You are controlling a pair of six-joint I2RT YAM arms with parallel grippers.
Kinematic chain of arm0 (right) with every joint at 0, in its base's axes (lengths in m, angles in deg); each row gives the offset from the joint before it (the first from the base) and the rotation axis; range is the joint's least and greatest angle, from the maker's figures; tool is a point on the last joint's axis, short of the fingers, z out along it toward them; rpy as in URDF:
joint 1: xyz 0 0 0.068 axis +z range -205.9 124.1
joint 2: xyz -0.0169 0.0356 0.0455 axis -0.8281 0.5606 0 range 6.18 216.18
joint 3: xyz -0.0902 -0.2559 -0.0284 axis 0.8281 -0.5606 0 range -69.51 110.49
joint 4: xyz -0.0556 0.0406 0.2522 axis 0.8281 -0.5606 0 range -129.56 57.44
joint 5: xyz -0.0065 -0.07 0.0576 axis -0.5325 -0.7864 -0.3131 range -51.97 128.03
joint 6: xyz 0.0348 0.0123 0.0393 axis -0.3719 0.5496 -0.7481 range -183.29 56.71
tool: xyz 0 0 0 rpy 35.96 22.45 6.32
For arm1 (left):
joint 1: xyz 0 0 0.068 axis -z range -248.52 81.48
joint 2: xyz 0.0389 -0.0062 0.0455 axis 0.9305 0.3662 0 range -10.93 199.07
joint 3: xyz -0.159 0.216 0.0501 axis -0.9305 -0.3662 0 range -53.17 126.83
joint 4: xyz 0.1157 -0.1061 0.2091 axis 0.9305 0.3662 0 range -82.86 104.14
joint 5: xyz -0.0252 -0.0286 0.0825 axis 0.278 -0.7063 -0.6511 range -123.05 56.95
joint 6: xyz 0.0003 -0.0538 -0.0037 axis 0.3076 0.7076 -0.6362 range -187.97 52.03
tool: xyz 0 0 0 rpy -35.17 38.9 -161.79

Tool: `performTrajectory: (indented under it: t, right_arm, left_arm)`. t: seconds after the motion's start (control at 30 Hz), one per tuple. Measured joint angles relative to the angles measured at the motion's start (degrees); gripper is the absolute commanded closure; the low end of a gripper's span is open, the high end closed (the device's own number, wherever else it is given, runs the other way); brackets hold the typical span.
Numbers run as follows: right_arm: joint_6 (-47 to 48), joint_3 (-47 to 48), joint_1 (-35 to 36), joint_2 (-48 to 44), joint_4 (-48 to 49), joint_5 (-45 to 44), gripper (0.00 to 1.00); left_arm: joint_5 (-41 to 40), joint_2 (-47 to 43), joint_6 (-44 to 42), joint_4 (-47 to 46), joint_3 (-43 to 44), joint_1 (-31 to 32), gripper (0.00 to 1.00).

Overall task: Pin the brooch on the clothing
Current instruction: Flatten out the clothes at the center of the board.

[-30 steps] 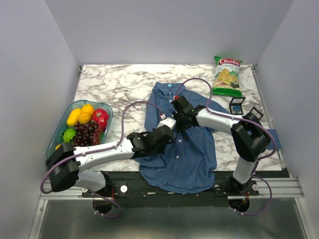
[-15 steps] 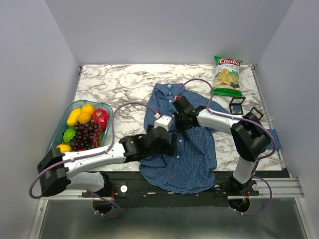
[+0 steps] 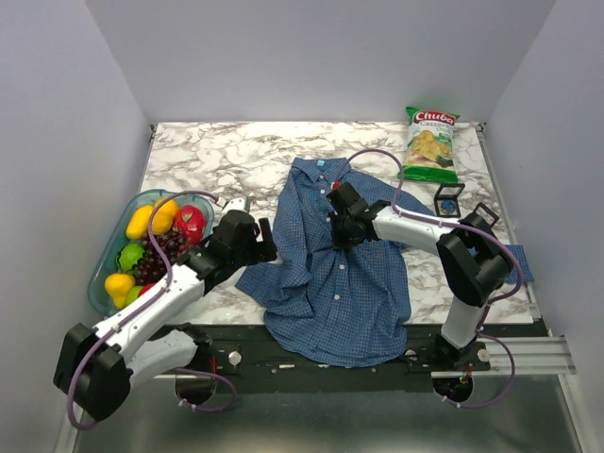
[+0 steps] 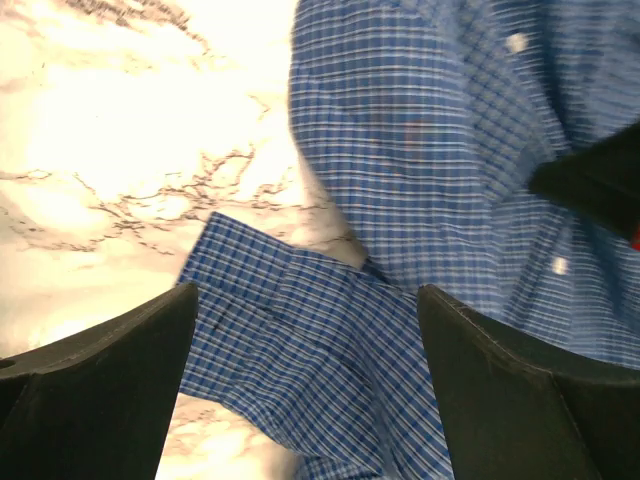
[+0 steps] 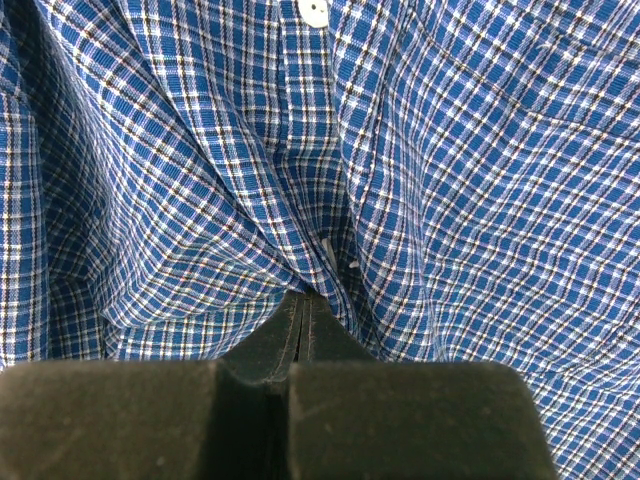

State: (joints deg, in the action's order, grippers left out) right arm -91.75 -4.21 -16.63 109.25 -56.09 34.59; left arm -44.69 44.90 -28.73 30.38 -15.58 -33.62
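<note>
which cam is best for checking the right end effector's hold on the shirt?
Right wrist. It shows the right end effector shut, with shirt fabric bunched at its tips, below a white button. Top external shows it small, from above, tips hidden. Left wrist shows shirt, table, its own open fingers and a dark edge, nothing of the pinch.

Bright, even light; left wrist view blows out the marble table (image 4: 90, 130) and blurs the shirt (image 4: 420, 130).
</note>
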Motion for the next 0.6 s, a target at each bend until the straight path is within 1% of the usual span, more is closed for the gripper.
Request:
performTrajectory:
  t: [0.1,0.2,0.3,0.33,0.37,0.5,0.6]
  right_arm:
    - [0.00,0.00,0.00,0.00,0.00,0.15,0.99]
    - [0.00,-0.02,0.00,0.00,0.04,0.35,0.99]
    - [0.00,-0.09,-0.02,0.00,0.17,0.55,0.99]
    - [0.00,-0.17,-0.02,0.00,0.28,0.57,0.99]
    - [0.00,-0.28,-0.02,0.00,0.39,0.68,0.99]
    - [0.00,-0.81,-0.02,0.00,1.01,1.01,0.99]
    - [0.00,-0.98,-0.02,0.00,1.25,1.20,0.99]
  left_arm:
    - [1.70,5.14,-1.46,-0.04,0.11,-3.39,0.04]
    - [1.97,10.19,-2.82,0.17,0.24,-5.01,0.12]
    - [1.84,13.16,-4.35,0.59,0.57,-5.07,0.24]
    - [1.68,14.29,-4.85,0.94,1.07,-5.07,0.31]
    - [1.51,15.26,-5.31,1.11,1.51,-5.07,0.33]
    - [1.16,19.17,-6.99,1.20,2.80,-5.16,0.34]
    - [1.22,20.26,-7.58,1.25,2.80,-5.16,0.34]
